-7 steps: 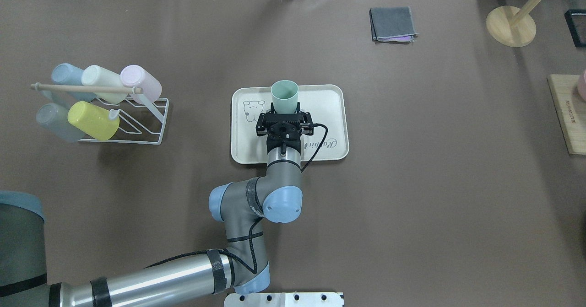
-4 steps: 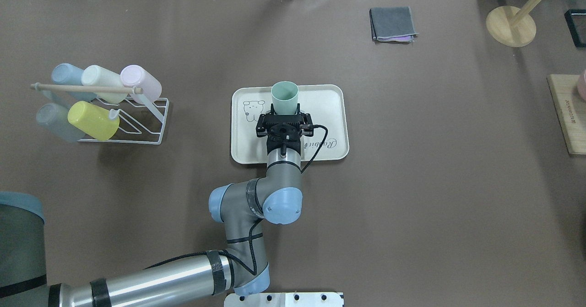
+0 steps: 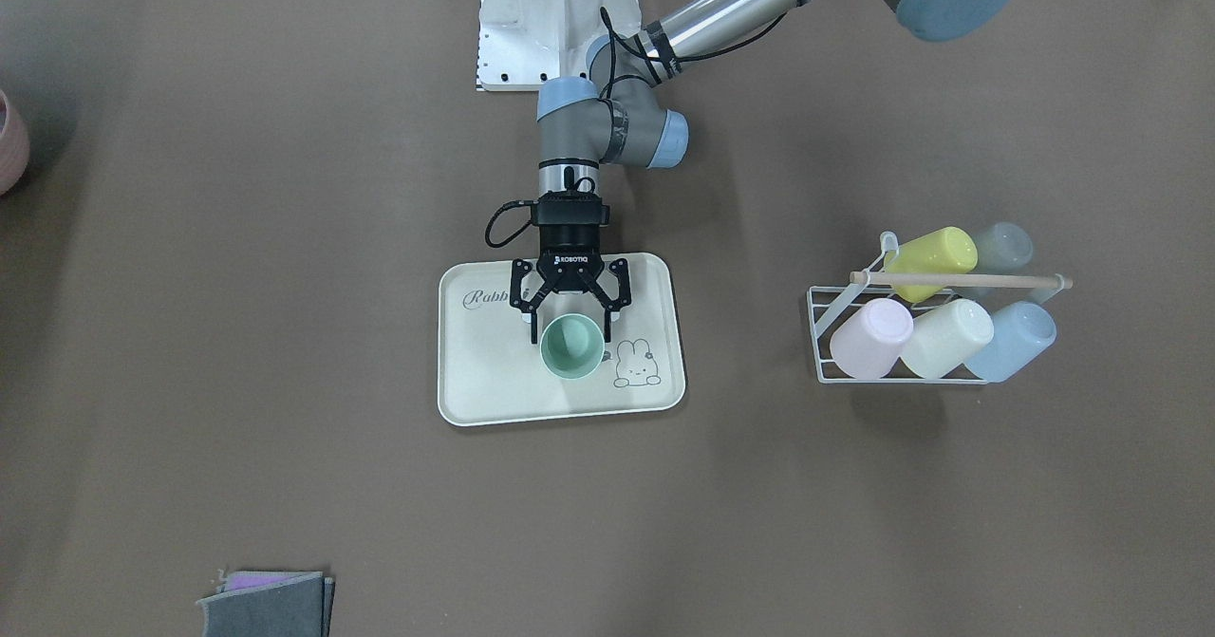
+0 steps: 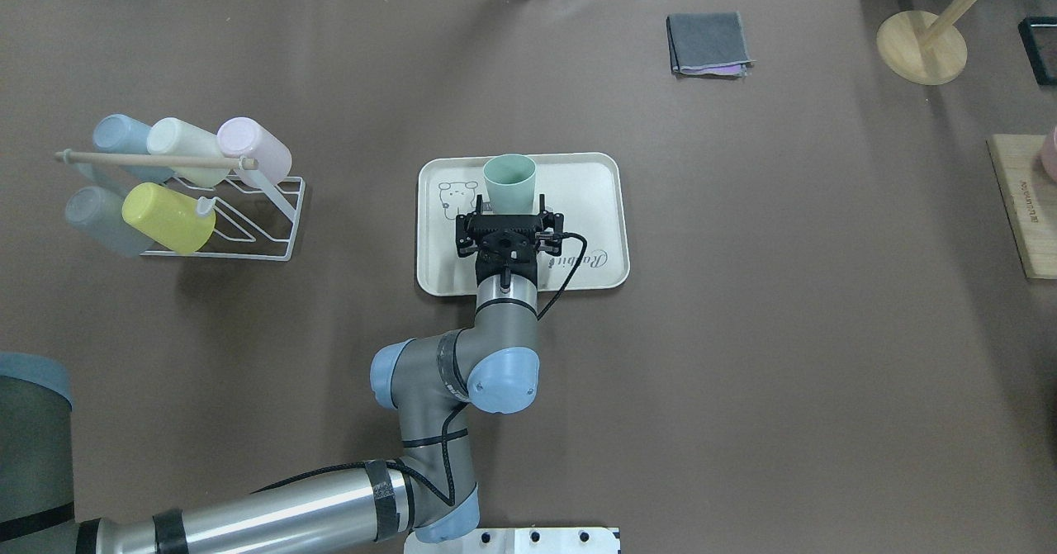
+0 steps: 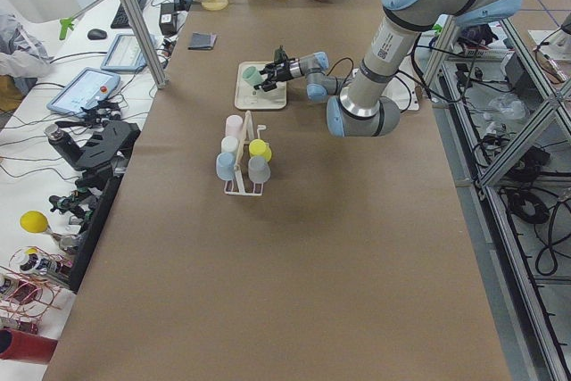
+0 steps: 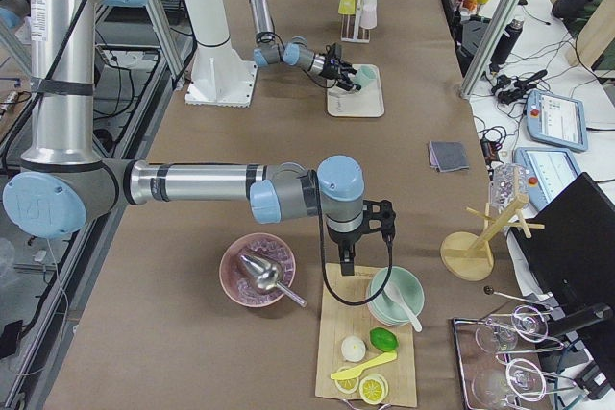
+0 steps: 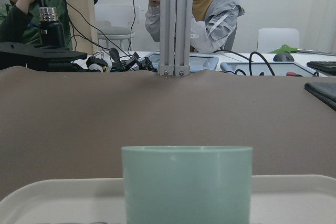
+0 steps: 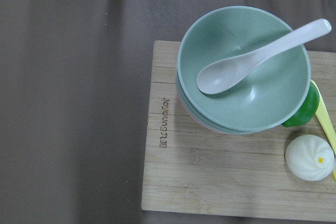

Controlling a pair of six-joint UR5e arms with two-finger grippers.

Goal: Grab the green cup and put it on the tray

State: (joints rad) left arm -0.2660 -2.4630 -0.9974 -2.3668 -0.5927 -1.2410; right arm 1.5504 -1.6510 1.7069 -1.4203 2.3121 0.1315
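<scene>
Green cup (image 3: 572, 347) tilted on tray (image 3: 475, 381), mouth leaning away from left gripper. Left gripper (image 3: 572, 326) jaws spread, flanking cup wall; cup straight ahead of palm. Right gripper (image 6: 344, 258) far off, jaws open.

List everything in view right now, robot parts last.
green cup: 1, mint, tilted on tray
tray: 1, cream, table centre
rack: 1, white, robot's left of tray
rack cups: 5, yellow, pink, cream, two bluish, on rack
cloth: 1, grey, far side
wooden stand: 1, tan, far right
board: 1, wood, right end
bowls: a stack, green on top, on board
spoon: 1, white, in bowl
pink bowl: 1, pink, beside board
left gripper: 1, black, open astride green cup
right gripper: 1, black, above board
</scene>
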